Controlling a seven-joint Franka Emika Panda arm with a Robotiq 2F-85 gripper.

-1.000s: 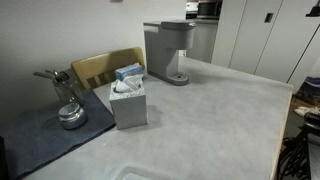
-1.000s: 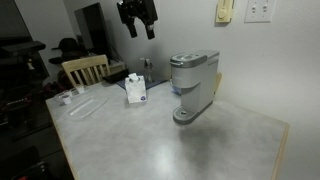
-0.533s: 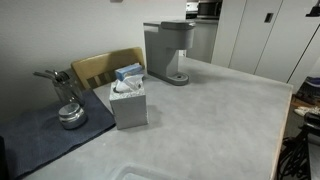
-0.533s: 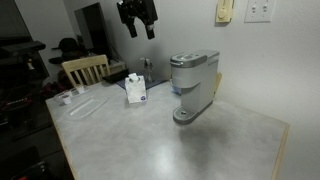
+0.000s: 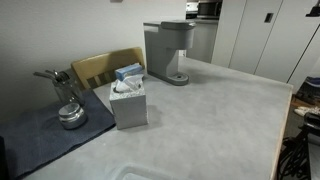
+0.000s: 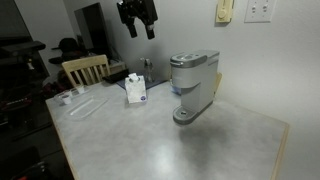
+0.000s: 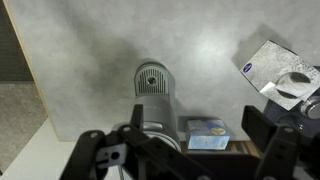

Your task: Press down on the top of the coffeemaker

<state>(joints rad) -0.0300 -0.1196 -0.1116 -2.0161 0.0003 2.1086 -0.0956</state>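
step: approach | my gripper (image 6: 139, 32) spread wide, empty, high above and well aside of the coffeemaker (image 6: 193, 84) | plan: I centre over its flat top, descend straight, press gently

A home kitchen or dining corner: coffeemaker (image 6: 192, 85) on a grey table (image 6: 150, 140), wooden chair (image 6: 85, 68), tissue box (image 5: 129, 103), wall switches (image 6: 258, 10).

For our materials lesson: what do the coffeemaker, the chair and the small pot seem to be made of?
Coffeemaker: probably plastic, matte grey, moulded rounded edges. Chair: seemingly wood, pale tan slats. Small pot: likely metal, polished, bright reflections.
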